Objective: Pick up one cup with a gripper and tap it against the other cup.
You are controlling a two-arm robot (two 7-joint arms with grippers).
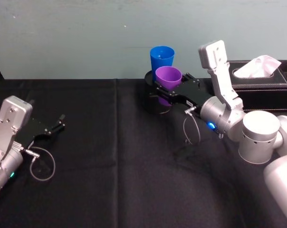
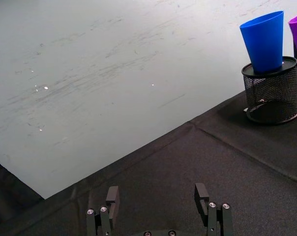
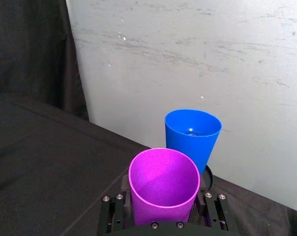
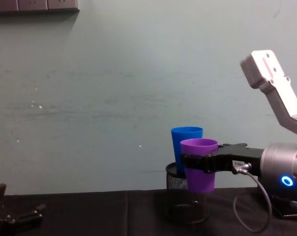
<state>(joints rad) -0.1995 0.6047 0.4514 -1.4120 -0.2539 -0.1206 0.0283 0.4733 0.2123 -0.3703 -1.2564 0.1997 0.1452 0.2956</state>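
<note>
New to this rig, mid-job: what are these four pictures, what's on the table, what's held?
It is a two-armed robot. One picture looks down from its head, one forward from its chest, one from each wrist. On the black tablecloth stand a mesh holder with a blue cup on top of it, and a tissue box. The right end effector is shut on a purple cup, in the air close beside the blue cup; whether they touch is unclear. The left end effector is open, idle, at the left.
</note>
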